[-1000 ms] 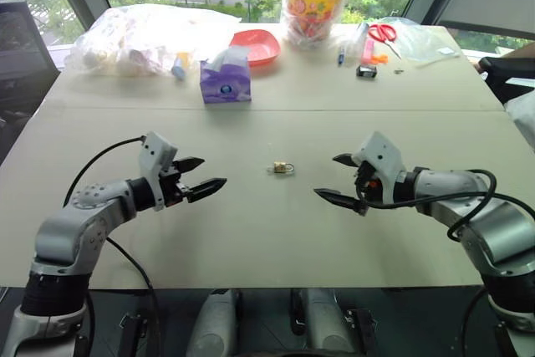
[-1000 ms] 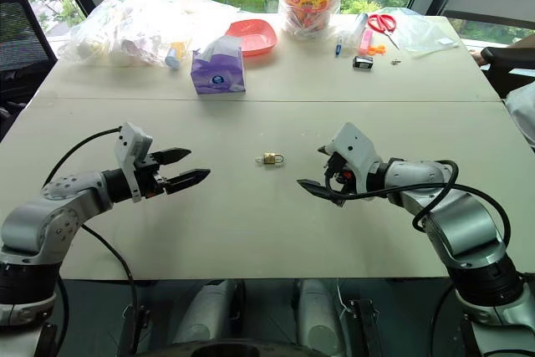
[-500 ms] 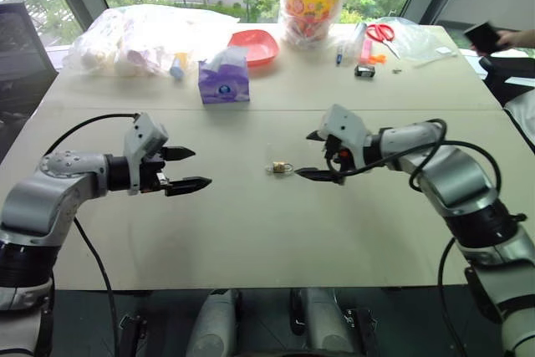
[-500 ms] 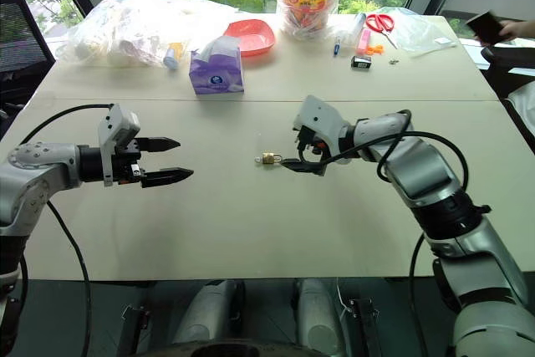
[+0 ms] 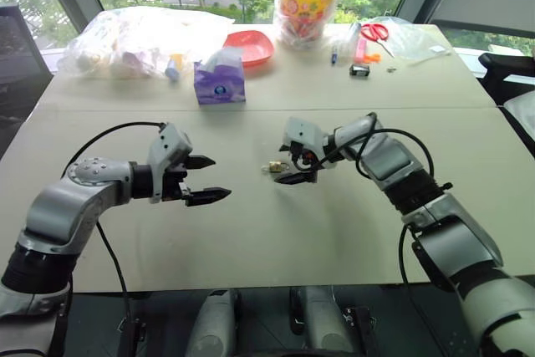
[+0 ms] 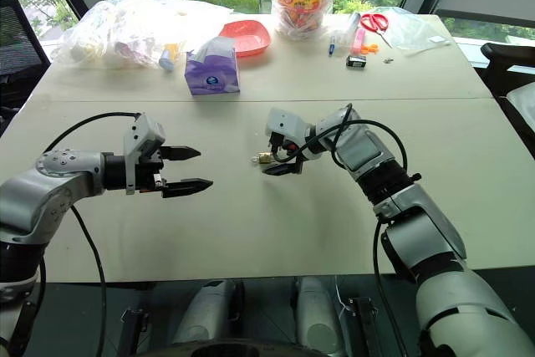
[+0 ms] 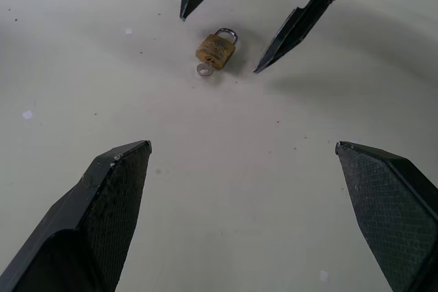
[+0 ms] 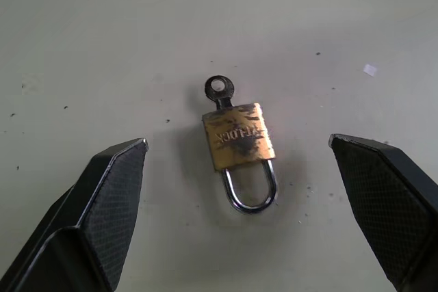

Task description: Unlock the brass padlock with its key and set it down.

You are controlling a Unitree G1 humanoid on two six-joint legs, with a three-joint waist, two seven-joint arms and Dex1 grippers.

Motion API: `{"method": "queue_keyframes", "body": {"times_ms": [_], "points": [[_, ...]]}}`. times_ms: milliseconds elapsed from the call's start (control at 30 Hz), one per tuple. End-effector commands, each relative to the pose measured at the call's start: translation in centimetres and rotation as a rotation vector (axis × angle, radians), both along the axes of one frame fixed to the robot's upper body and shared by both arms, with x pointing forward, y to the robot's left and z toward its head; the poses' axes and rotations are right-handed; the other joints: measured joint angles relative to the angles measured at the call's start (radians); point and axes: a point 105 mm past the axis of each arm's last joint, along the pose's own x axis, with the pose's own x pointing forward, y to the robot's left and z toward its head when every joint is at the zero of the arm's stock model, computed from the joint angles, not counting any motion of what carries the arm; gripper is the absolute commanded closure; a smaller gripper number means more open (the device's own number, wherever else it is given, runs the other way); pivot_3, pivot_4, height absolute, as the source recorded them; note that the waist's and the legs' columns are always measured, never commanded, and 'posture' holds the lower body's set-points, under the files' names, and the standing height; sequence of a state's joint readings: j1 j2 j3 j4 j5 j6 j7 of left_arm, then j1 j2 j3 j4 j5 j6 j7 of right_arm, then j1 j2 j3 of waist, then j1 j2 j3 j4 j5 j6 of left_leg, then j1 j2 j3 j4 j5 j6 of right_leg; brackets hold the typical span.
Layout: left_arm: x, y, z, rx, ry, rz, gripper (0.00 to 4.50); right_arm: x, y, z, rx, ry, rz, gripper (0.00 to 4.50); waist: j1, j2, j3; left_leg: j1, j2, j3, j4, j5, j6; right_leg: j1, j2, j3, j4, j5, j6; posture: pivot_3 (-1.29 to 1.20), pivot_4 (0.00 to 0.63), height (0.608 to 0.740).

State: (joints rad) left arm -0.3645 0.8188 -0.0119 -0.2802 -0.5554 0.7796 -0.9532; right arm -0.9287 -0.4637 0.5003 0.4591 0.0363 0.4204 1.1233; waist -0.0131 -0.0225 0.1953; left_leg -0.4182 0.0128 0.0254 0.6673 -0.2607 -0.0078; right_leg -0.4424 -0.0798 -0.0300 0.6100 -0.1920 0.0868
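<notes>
Hovering our right pincer (image 8: 236, 220), jaws wide, straddling padlock (image 8: 239, 138) on desk (image 5: 334, 232); key (image 8: 219, 90) pointing away; left pincer (image 5: 209, 180) wide, farther.

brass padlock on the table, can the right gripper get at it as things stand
Probably yes. The right gripper hangs open right over the brass padlock, one finger on each side, with nothing between them. The padlock lies flat on the bare table with the key in it, and the left gripper is off to the side.

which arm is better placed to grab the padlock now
Right. The right gripper stands open right over the padlock, which lies on the table with the key in it. The left gripper hangs farther off, also open.
</notes>
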Motion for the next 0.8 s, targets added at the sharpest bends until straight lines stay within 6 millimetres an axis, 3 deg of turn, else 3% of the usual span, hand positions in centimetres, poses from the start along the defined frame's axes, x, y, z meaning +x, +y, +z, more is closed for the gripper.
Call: {"method": "queue_keyframes", "body": {"times_ms": [33, 267, 400, 533, 700, 800], "points": [[-0.1, 0.1, 1.2, -0.014, -0.051, 0.011, 0.00, 0.3, 0.5, 0.7, -0.004, -0.023, 0.028, 0.59, -0.001, 0.000, 0.000, 0.001, 0.000, 0.000, 0.000, 0.000, 0.000, 0.000, 0.000, 0.000, 0.001, 0.000, 0.000, 0.00, 0.150, 0.740], [0.2, 0.4, 0.9, -0.018, -0.047, 0.028, 0.00, 0.2, 1.0, -0.1, -0.013, -0.040, 0.057, 3.81, -0.003, 0.000, 0.000, 0.008, 0.000, 0.000, 0.000, 0.000, -0.001, 0.005, 0.000, 0.001, 0.003, -0.001, -0.001, 0.00, 0.150, 0.740], [1.2, 0.2, 1.2, -0.100, -0.037, 0.045, 0.00, 0.7, 1.2, 1.6, 0.001, -0.194, 0.077, 3.81, -0.002, 0.000, 0.000, 0.010, 0.000, 0.000, 0.000, 0.001, -0.002, 0.006, 0.000, 0.001, 0.004, -0.002, -0.003, 0.00, 0.150, 0.740], [2.7, -0.6, 2.5, -0.291, 0.007, 0.027, 0.00, 0.3, 0.6, 5.5, 0.010, -0.514, 0.143, 3.81, 0.002, 0.000, 0.000, 0.009, 0.000, -0.001, 0.000, 0.002, -0.003, 0.006, 0.000, 0.000, 0.003, -0.001, -0.001, 0.00, 0.150, 0.740], [4.5, -2.3, 2.9, -0.386, 0.067, -0.051, 0.00, -1.0, -0.3, 8.3, 0.044, -0.652, 0.112, 3.81, 0.000, 0.000, 0.000, 0.009, -0.001, 0.000, 0.000, 0.002, -0.003, 0.007, 0.000, 0.001, 0.003, -0.001, 0.000, 0.00, 0.150, 0.740], [5.4, -3.1, 3.3, -0.414, 0.080, -0.088, 0.00, -1.4, -0.5, 8.9, 0.042, -0.701, 0.090, 3.81, 0.001, -0.001, 0.000, 0.010, -0.001, 0.000, 0.000, 0.002, -0.003, 0.007, 0.001, 0.000, 0.004, -0.001, 0.000, 0.00, 0.150, 0.740]]}}
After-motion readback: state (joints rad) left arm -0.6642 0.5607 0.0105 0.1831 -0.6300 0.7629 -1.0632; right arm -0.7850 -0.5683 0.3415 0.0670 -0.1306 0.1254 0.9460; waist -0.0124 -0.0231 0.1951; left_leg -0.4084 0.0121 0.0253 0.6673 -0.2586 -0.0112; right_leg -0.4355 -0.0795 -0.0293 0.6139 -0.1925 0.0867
